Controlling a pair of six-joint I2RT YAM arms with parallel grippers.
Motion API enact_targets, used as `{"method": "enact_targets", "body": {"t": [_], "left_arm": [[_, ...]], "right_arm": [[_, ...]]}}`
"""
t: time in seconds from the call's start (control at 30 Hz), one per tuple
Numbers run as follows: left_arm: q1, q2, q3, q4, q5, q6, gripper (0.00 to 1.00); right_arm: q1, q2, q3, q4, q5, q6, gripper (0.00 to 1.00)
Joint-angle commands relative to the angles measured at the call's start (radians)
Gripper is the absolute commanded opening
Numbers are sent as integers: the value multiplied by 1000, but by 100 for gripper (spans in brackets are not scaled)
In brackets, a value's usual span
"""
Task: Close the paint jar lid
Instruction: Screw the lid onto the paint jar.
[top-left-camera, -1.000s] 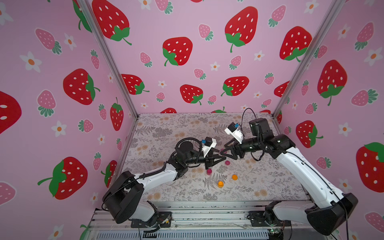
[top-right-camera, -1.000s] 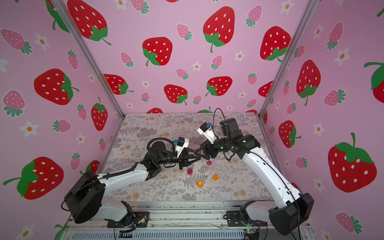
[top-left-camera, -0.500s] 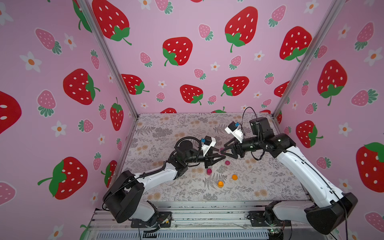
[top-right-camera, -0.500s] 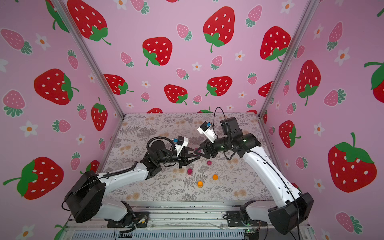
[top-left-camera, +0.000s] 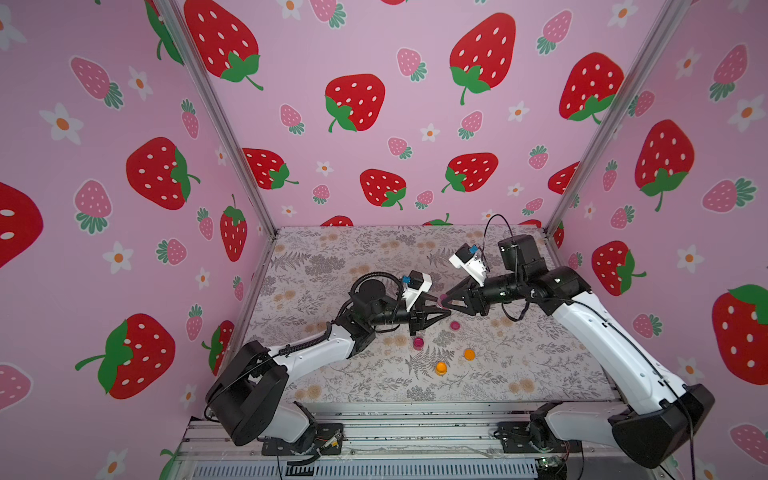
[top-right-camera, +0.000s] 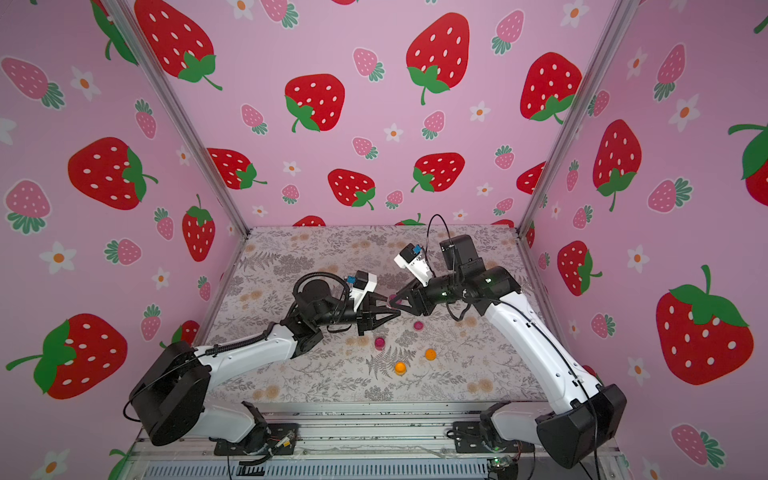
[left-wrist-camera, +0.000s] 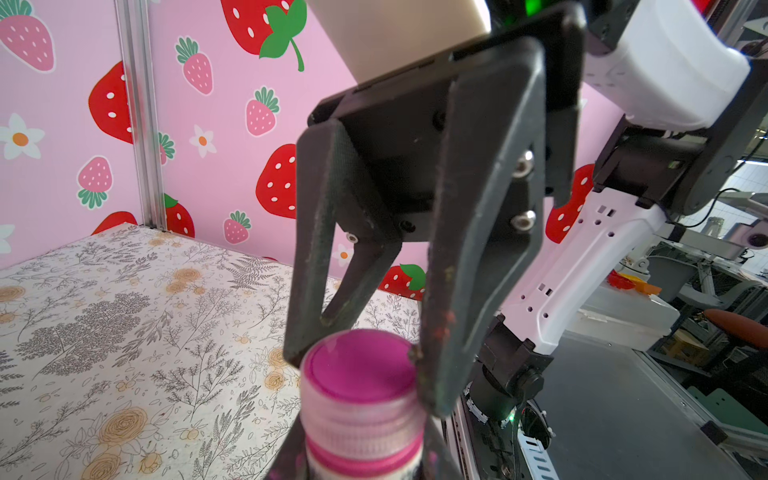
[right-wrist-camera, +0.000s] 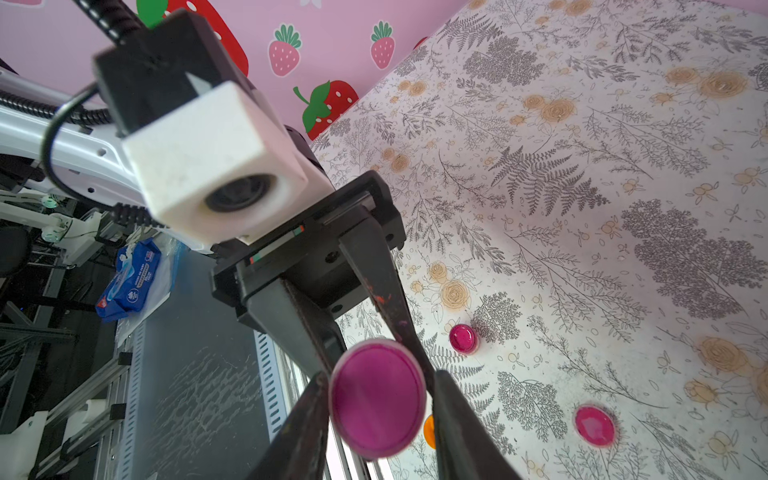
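The left gripper (top-left-camera: 445, 307) is clamped on the paint jar (left-wrist-camera: 365, 451), one finger on each side of its body, and holds it in the air above the floral table (top-left-camera: 332, 266). The jar stands upright in the left wrist view, with a magenta band under its neck. The lid (left-wrist-camera: 359, 365), magenta on top with a ribbed, pale skirt, sits level on the jar's mouth. How far down it is turned cannot be told.

The right gripper (right-wrist-camera: 376, 399) comes at the jar from the side opposite the left gripper and is closing around the lid. Its two dark fingers (left-wrist-camera: 457, 249) stand on opposite sides of the rim, not yet pressing, and the flat magenta top faces the right wrist camera. In both top views the two grippers meet tip to tip at the jar, with both arms stretched in toward it.

On the table below the jar, toward the arm bases, lie four small round pieces. A magenta one (top-left-camera: 418, 343) and another magenta one (top-left-camera: 455, 325) are nearest the jar. An orange one (top-left-camera: 440, 368) and a second orange one (top-left-camera: 468, 354) are a little farther from it. None touches another, and which are pots and which are caps cannot be told. Strawberry-printed walls (top-left-camera: 374, 62) stand behind the jar and to both sides.
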Motion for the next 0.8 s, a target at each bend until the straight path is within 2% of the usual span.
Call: {"method": "enact_targets", "body": {"t": [0.0, 0.07, 0.2, 0.37, 0.5, 0.6, 0.7, 0.77], "left_arm": [[3, -12, 57, 21, 3, 22, 0], [4, -6, 67, 14, -21, 30, 0], [6, 20, 102, -2, -127, 63, 0], [6, 86, 168, -11, -220, 105, 0], [6, 118, 191, 3, -284, 115, 0], [7, 123, 194, 16, -309, 112, 0], [6, 126, 194, 23, -315, 106, 0], [6, 120, 187, 24, -317, 104, 0]], "right_arm": [[-5, 4, -28, 37, -10, 38, 41], [3, 0, -55, 85, -5, 85, 40], [58, 0, -109, 229, 123, 260, 39], [206, 54, -119, 362, 464, 497, 36], [272, 92, -129, 415, 648, 668, 32], [305, 107, -136, 411, 779, 765, 33], [327, 106, -134, 398, 873, 831, 36], [328, 91, -121, 378, 895, 848, 47]]}}
